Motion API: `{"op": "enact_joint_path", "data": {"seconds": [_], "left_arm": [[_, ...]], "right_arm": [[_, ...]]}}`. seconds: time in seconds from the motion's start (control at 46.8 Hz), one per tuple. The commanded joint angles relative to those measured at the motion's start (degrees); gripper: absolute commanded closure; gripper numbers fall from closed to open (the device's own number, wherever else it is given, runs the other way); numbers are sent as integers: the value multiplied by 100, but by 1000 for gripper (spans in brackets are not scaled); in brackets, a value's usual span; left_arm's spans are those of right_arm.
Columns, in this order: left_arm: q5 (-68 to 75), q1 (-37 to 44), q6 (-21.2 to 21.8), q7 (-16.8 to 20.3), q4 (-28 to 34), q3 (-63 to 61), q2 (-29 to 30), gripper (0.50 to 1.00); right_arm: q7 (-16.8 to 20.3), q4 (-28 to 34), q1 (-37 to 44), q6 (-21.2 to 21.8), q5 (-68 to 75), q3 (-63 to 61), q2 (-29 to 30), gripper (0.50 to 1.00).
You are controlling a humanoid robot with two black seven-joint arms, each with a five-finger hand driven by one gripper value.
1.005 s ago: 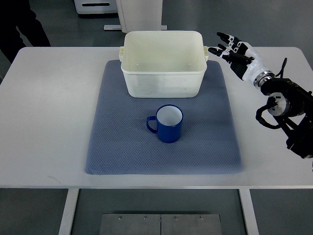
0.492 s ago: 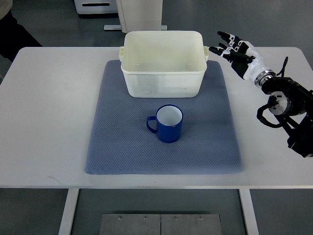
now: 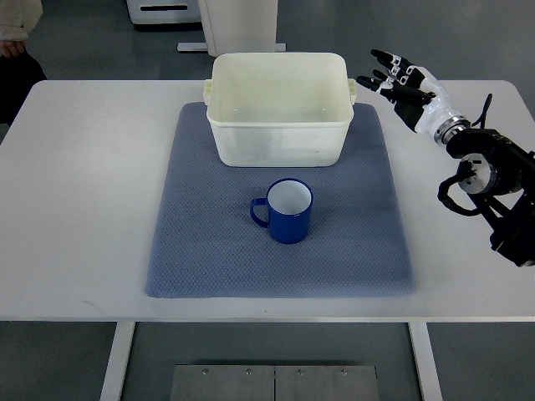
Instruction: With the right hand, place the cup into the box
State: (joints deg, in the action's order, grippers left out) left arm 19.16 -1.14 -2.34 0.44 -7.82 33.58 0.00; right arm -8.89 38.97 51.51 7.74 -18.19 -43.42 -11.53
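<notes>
A blue cup (image 3: 286, 210) with a white inside stands upright on the blue-grey mat (image 3: 209, 242), its handle to the left. A cream plastic box (image 3: 278, 107) sits empty at the mat's far edge, behind the cup. My right hand (image 3: 399, 77) is open with fingers spread, hovering above the table just right of the box's right handle, far from the cup. My left arm does not show.
The white table (image 3: 84, 184) carries the mat. A person's sleeve and hand (image 3: 15, 25) show at the top left corner beyond the table. White equipment (image 3: 201, 21) stands behind the box off the table.
My right hand has lifted slightly up and away from the table's near side, fingers still spread. The person at the top left has shifted. The cup and box have not moved.
</notes>
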Motion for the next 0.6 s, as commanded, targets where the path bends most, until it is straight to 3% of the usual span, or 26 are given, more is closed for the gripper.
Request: {"op": "enact_joint_path", "data": {"seconds": [0.0, 0.577], "left_arm": [[0, 0, 5, 0, 0, 0, 0, 500], [0, 0, 5, 0, 0, 0, 0, 500]], "right_arm": [[-25, 5, -1, -1, 0, -9, 1, 500], [-51, 14, 61, -1, 0, -35, -60, 500]]}}
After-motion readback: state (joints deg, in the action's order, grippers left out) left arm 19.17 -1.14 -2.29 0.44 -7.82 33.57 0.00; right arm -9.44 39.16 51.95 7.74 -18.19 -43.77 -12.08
